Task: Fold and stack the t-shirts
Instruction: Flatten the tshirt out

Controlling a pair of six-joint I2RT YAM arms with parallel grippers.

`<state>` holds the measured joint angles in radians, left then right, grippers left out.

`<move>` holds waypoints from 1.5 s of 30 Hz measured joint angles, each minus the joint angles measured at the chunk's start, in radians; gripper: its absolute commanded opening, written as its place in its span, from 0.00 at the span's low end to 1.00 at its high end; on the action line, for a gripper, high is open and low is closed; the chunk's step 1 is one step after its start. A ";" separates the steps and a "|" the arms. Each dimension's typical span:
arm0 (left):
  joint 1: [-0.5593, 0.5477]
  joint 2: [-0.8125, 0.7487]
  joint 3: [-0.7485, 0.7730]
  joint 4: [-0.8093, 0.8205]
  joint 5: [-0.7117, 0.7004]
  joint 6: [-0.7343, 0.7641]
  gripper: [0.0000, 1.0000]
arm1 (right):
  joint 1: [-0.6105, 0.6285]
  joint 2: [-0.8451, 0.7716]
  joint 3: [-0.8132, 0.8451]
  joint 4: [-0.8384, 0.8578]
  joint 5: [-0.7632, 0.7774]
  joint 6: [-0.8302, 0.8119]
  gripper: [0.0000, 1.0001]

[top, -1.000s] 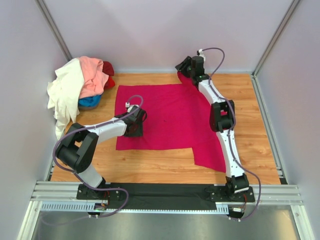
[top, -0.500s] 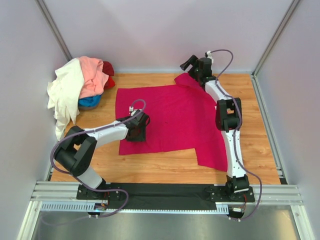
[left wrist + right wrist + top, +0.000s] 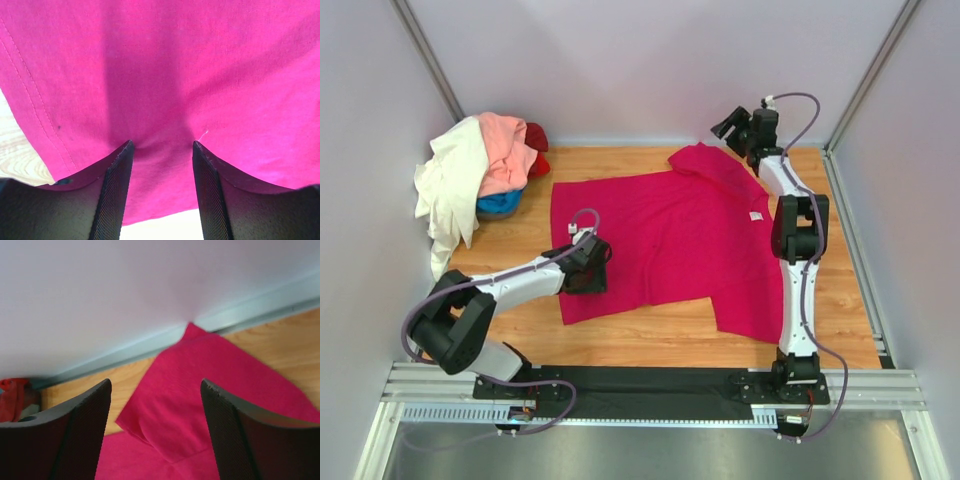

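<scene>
A large magenta-pink t-shirt (image 3: 670,230) lies spread flat on the wooden table, with a white label (image 3: 757,215) showing near its right side. My left gripper (image 3: 590,275) rests on its lower left part. In the left wrist view the fingers (image 3: 117,175) stand apart with their tips pressed on the magenta cloth (image 3: 160,75) and the hem between them. My right gripper (image 3: 730,123) is open and empty at the back right, above the shirt's sleeve (image 3: 200,385), near the wall. The other shirts lie piled at the back left: cream-white (image 3: 450,185), salmon pink (image 3: 505,150), red (image 3: 537,140) and blue (image 3: 498,203).
White walls enclose the table on three sides, and the back wall (image 3: 125,285) is close in front of the right gripper. Bare wood (image 3: 620,335) shows in front of the shirt. The black mounting rail (image 3: 640,385) runs along the near edge.
The right gripper let go of the shirt's back right part and moved right along the back wall. The left gripper moved toward the near edge, and the shirt's lower left shifted with it.
</scene>
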<state>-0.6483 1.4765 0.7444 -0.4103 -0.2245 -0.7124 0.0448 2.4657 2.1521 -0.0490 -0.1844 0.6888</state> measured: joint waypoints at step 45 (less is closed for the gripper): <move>0.100 0.089 0.301 -0.346 -0.054 0.169 0.77 | -0.170 0.080 -0.001 -0.201 -0.134 0.035 0.87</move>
<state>-0.5484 1.5658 1.0451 -0.7563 -0.2787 -0.5434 -0.1249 2.5454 2.1509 -0.2501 -0.3183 0.7235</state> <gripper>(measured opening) 0.688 0.845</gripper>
